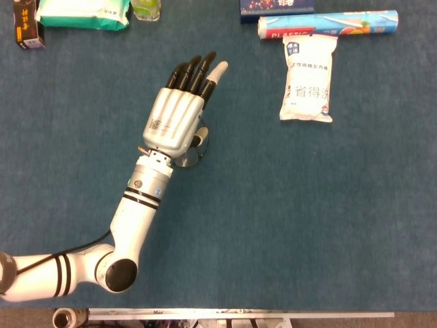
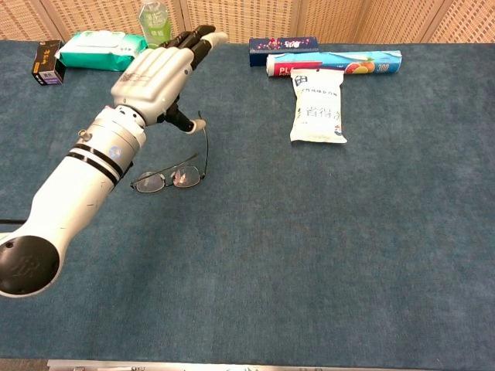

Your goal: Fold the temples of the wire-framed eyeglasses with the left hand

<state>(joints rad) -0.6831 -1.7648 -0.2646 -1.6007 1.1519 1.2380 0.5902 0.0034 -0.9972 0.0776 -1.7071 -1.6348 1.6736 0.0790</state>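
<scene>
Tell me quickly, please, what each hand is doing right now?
Left hand: open, fingers extended above the eyeglasses, holding nothing.
Right hand: not in view.
</scene>
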